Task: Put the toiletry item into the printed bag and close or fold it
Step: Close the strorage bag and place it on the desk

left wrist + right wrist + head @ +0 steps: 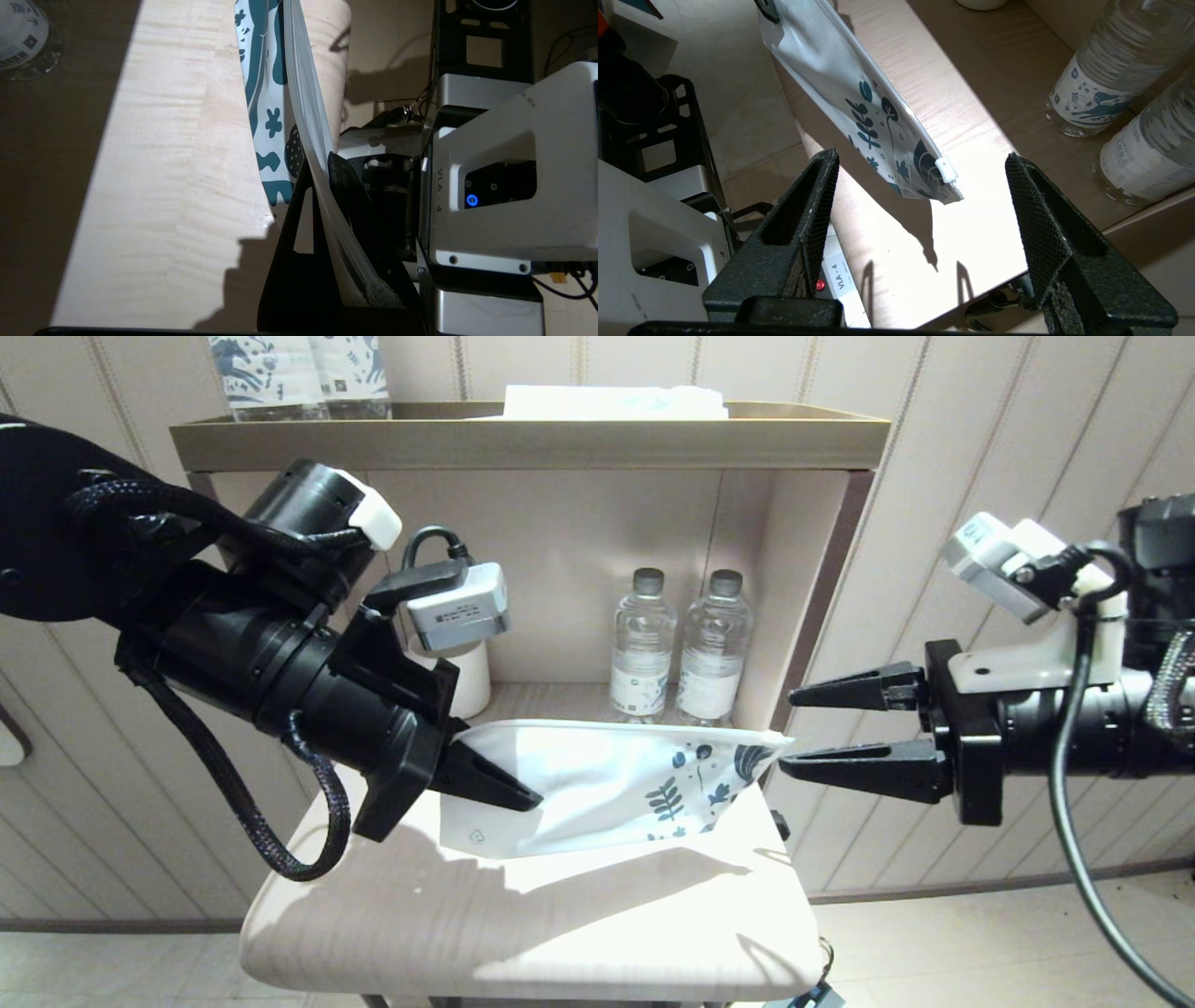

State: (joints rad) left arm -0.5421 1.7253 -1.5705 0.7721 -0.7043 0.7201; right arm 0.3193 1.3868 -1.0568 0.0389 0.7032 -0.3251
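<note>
The bag (pixel 607 784) is hanging just above the bench (pixel 523 933), a flat pouch of thin, glossy white plastic, roughly wedge-shaped as it is sagging, with dark blue leaves and flowers printed at the end nearest the right gripper (pixel 789 728). One small white slider tab (pixel 946 169) is sitting on the zip edge at that printed corner. The toothbrush is not showing in any view; whether it is lying inside the bag cannot be told.

At the plain end of the bag, the left gripper (pixel 504 784) is pinching the plastic, its black wedge-shaped fingers (pixel 348 186) clenched on the zip edge so that the film is running up between them. At the printed end, the right gripper is standing just beside the bag's corner with its two fingers (pixel 1036 205) spread wide apart and released, touching nothing; their inner faces are cross-hatched with a fine diamond grip pattern.

Under the bag, the bench is a pale wood-grain top with rounded corners. Behind the bag, in a beige alcove, two clear ribbed plastic bottles (pixel 681 649) with grey caps and white printed labels are standing side by side, and one white cylindrical cup (pixel 462 677) is standing behind the left gripper. Above the alcove, a shelf (pixel 523 439) is carrying two blue-patterned packs (pixel 299 373) and one flat white packet (pixel 616 401).
</note>
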